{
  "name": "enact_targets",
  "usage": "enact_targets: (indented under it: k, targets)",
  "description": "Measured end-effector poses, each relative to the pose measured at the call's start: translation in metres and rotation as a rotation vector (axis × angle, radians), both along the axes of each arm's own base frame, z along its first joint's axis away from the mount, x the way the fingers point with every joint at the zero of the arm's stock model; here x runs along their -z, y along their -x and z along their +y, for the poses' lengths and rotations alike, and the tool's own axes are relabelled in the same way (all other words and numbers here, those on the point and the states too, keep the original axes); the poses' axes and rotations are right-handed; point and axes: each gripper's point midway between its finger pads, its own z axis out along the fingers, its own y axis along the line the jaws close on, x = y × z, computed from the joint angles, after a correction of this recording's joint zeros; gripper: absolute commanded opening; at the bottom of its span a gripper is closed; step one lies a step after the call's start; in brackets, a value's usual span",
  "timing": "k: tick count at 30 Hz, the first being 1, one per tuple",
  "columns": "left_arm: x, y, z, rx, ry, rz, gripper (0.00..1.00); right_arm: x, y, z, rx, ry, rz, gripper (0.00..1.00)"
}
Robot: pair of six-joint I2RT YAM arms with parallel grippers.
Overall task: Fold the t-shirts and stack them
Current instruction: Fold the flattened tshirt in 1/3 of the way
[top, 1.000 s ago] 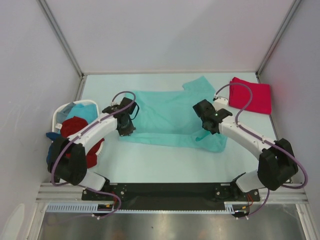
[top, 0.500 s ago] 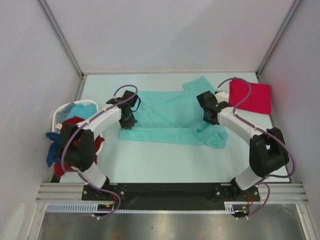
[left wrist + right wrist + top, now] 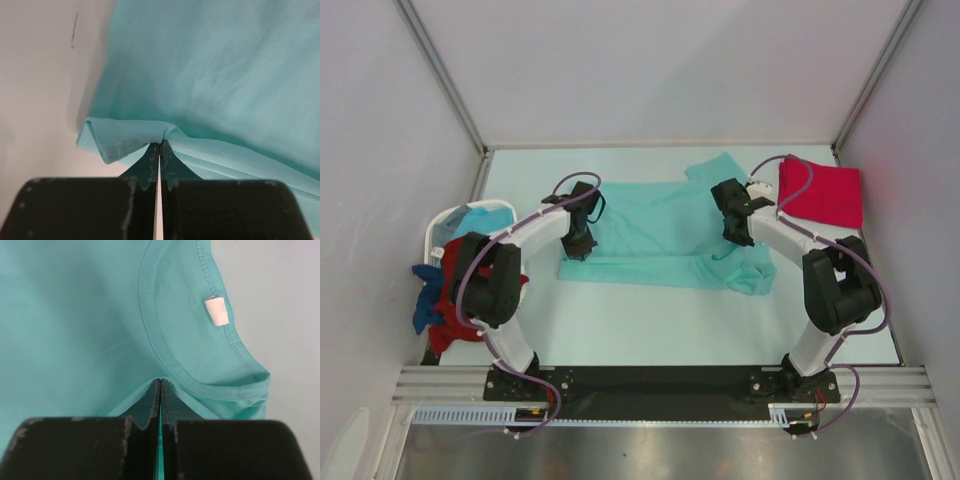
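Evenly does it: 2 pinches, 1 fold

We judge the step in hand to be the lengthwise fold of the teal shirt (image 3: 650,215). It lies spread at the centre of the table (image 3: 620,310), collar toward 3 o'clock and hem toward 9. The left gripper (image 3: 159,146) is clenched on a doubled bit of the hem edge. The right gripper (image 3: 160,382) is clenched on cloth just below the collar.

To do it well, we should carry both pinches toward 12 o'clock at 1 pace and 1 height, so the crease at 6 o'clock runs straight. We should let go only once the carried edge lies along the shirt's middle. Pulling the cloth taut between the arms could slip the thin grip at the collar.

Both arms reach out from bases at 6 o'clock, elbows bowed outward, wrists tipped down, fingers pointing down at the table. A red shirt (image 3: 823,190) lies folded at 2 o'clock. More shirts sit in the basket (image 3: 431,237) at 9.
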Motion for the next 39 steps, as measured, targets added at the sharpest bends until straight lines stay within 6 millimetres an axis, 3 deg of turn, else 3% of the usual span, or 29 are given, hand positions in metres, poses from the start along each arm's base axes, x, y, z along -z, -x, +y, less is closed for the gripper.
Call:
enact_targets:
  k: [10, 11, 13, 15, 16, 18, 19, 22, 27, 32, 35, 39]
  targets:
    - [-0.002, -0.025, -0.005, 0.007, -0.015, -0.023, 0.02, 0.013, -0.007, 0.002, 0.003, 0.006, 0.02, 0.0]
    - [-0.001, -0.028, -0.005, 0.006, -0.015, -0.024, 0.11, 0.014, -0.007, 0.002, 0.004, 0.007, 0.022, 0.0]
    - [-0.001, -0.032, -0.006, 0.006, -0.016, -0.025, 0.2, 0.017, -0.008, 0.0, 0.009, 0.008, 0.029, 0.02]
    - [0.0, -0.033, -0.006, 0.007, -0.021, -0.022, 0.41, 0.02, -0.008, -0.001, 0.012, 0.007, 0.037, 0.18]
    - [0.001, -0.033, -0.005, 0.008, -0.024, -0.02, 0.57, 0.022, -0.008, -0.002, 0.012, 0.006, 0.042, 0.23]
    - [0.001, -0.032, -0.004, 0.012, -0.03, -0.015, 0.72, 0.024, -0.008, -0.002, 0.015, 0.004, 0.047, 0.35]
    - [0.001, -0.031, -0.004, 0.01, -0.03, -0.014, 0.85, 0.024, -0.008, -0.002, 0.016, 0.003, 0.048, 0.39]
    - [0.0, -0.031, -0.002, 0.009, -0.039, -0.014, 1.0, 0.024, -0.008, -0.002, 0.015, 0.001, 0.047, 0.54]
    - [-0.019, -0.034, 0.001, 0.003, -0.045, -0.068, 1.0, 0.015, -0.01, -0.002, 0.013, -0.003, 0.027, 0.71]
    - [-0.056, -0.037, 0.001, 0.0, -0.022, -0.169, 0.99, -0.021, -0.016, 0.004, 0.001, -0.021, -0.058, 0.72]
    - [-0.078, -0.035, -0.003, 0.007, 0.001, -0.228, 0.99, -0.05, -0.013, 0.009, -0.013, -0.033, -0.126, 0.7]
    - [-0.089, -0.02, -0.011, 0.036, 0.022, -0.261, 1.0, -0.082, 0.004, 0.029, -0.069, -0.055, -0.193, 0.48]
